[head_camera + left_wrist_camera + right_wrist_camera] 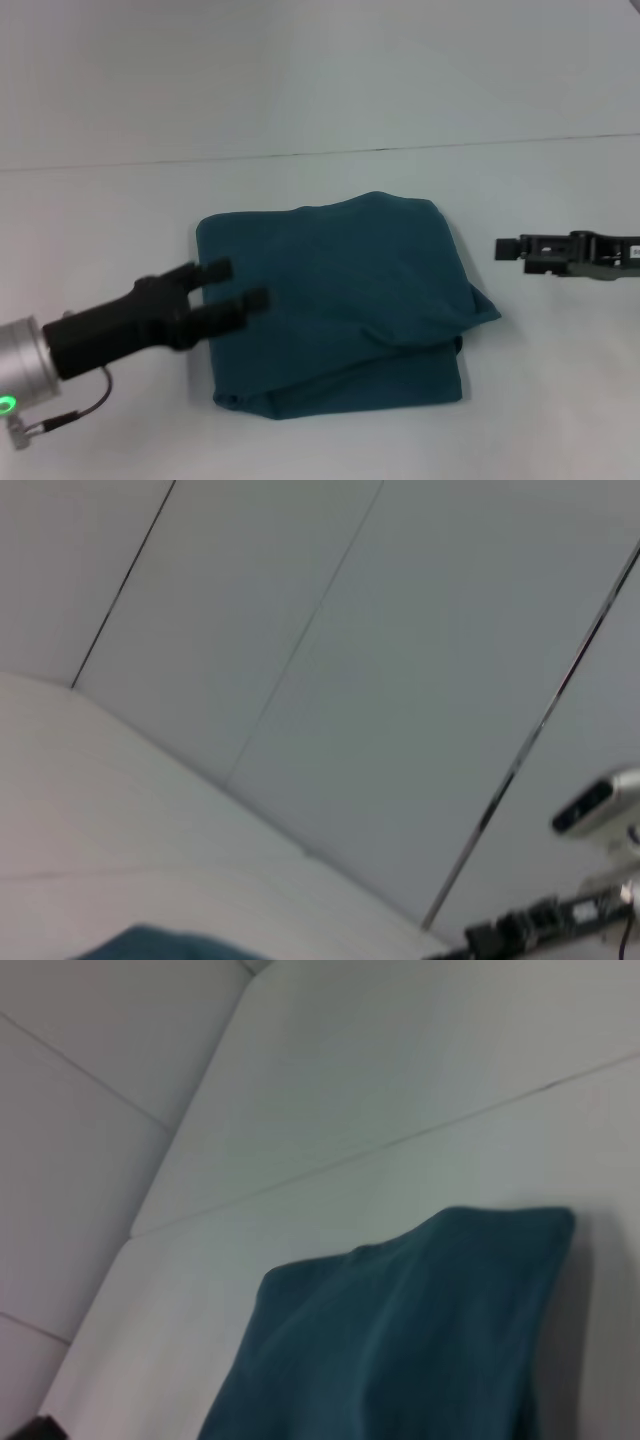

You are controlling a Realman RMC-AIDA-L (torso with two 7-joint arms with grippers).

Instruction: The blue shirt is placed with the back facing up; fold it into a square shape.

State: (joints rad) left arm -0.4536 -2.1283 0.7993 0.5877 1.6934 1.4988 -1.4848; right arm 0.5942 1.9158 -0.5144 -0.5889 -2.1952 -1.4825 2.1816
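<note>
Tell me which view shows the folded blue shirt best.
The head view: the whole blue shirt lies there as a rough square. The right wrist view shows only one part of it; the left wrist view shows just a sliver.

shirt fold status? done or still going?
Mostly done: the blue shirt lies on the table as a compact, roughly square bundle. In hand: nothing; the left gripper is open at its left edge, the right gripper is off to the right. Left: a corner sticks out on the right, bottom edge uneven.
</note>
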